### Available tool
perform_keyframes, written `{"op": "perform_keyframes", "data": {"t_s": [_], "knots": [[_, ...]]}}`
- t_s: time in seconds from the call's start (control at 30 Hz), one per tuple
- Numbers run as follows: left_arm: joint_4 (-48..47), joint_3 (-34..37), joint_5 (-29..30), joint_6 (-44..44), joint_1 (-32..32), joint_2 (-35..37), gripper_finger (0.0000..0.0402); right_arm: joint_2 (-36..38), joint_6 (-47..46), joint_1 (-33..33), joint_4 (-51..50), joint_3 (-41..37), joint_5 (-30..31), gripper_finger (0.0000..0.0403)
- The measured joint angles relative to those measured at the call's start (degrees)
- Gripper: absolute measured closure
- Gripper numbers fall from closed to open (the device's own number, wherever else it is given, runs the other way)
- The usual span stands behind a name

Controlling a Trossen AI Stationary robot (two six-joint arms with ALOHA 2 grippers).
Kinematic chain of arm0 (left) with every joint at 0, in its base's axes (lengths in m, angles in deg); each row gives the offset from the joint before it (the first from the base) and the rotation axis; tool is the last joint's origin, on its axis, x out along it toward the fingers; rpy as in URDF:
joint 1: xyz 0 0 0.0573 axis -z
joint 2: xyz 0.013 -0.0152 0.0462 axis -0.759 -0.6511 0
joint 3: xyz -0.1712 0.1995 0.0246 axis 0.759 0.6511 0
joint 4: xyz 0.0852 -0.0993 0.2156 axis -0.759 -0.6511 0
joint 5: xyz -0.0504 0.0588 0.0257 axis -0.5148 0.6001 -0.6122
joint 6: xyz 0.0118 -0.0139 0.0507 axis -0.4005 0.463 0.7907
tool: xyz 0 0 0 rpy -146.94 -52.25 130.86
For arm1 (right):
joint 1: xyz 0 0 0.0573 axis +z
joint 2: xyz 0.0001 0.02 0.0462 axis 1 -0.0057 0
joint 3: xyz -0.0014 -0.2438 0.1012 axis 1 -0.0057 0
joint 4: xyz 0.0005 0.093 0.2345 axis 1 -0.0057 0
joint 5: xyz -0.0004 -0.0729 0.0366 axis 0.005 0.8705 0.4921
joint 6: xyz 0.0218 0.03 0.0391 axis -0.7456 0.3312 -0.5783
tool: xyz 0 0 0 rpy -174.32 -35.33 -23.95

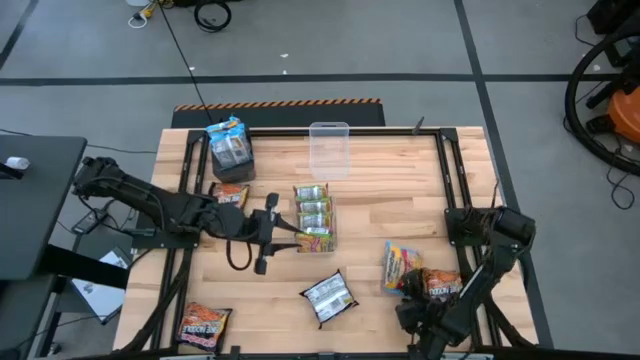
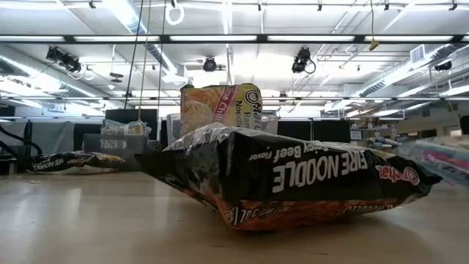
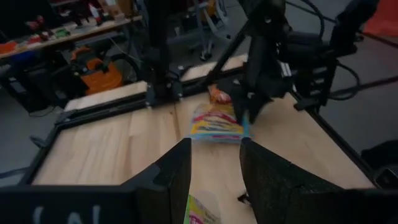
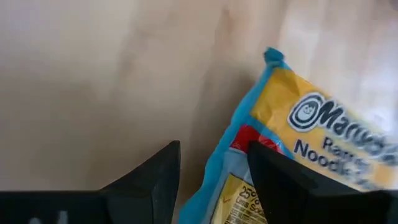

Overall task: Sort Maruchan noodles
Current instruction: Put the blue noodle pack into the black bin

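The right gripper (image 4: 211, 180) is seen with fingers spread, empty, low over the yellow, blue-edged flat plastic Maruchan packet (image 4: 311, 143) near the table's front right. One finger overlaps the packet's edge, so closing may pinch only film and slip. The left gripper (image 3: 214, 180), open, moves high above the edge of the clear rectangular bin of yellow-green packets (image 1: 314, 218).

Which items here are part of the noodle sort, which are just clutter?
Job: yellow-green packets in middle bin; blue packets in far-left bin; dark packets; silver packet; yellow-blue packet; empty bin.
Clutter: floor cables; orange gear.
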Motion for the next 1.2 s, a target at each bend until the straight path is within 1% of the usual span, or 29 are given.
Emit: {"op": "perform_keyframes", "data": {"t_s": [0.13,0.27,0.37,0.53,0.63,0.7,0.77,0.83,0.97,1.0,1.1,1.2], "knots": [[0.3,-0.1,0.4,-0.6,-0.1,-1.2,0.026,-1.7,-0.4,0.0,-8.6,4.4,1.3,0.0224],[0.3,0.0,0.8,-0.3,-0.2,-3.0,0.026,-1.9,-1.6,0.0,-15.1,5.3,1.7,0.0233],[1.3,0.0,0.8,0.1,-0.2,-4.1,0.026,-1.9,-2.4,0.0,-15.3,4.1,1.9,0.0236],[3.7,0.0,0.7,0.1,-0.2,-6.5,0.026,-1.9,0.1,0.0,-9.3,1.0,0.9,0.0237],[5.6,0.0,-0.4,0.1,-0.2,-8.4,0.026,-1.9,-1.0,-0.3,-9.2,-0.6,2.2,0.0238],[8.0,0.0,-1.2,0.1,-0.1,-10.3,0.026,-1.9,-2.5,-0.7,-9.6,-1.2,3.5,0.0246],[10.3,0.0,-1.3,1.1,0.0,-12.1,0.026,-1.9,-3.3,-1.3,-9.4,-1.7,5.4,0.0263],[12.5,0.0,-1.3,2.6,0.0,-13.9,0.026,-1.9,-3.5,-2.0,-9.5,-2.1,6.7,0.0291],[16.0,-0.1,-0.6,3.2,-0.1,-16.7,0.026,-1.8,-6.8,-4.1,-11.4,-2.1,9.0,0.0378],[16.1,-0.4,-0.1,3.7,-0.1,-17.1,0.026,-1.5,-7.4,-4.6,-12.4,-1.9,9.1,0.0389],[16.1,-1.1,1.6,5.6,0.0,-17.5,0.0259,1.0,-8.2,-6.3,-16.5,0.3,9.5,0.0393],[16.3,-2.2,2.0,6.1,0.0,-17.6,0.0253,5.9,-7.3,-8.2,-20.1,3.4,9.5,0.0397]]}}
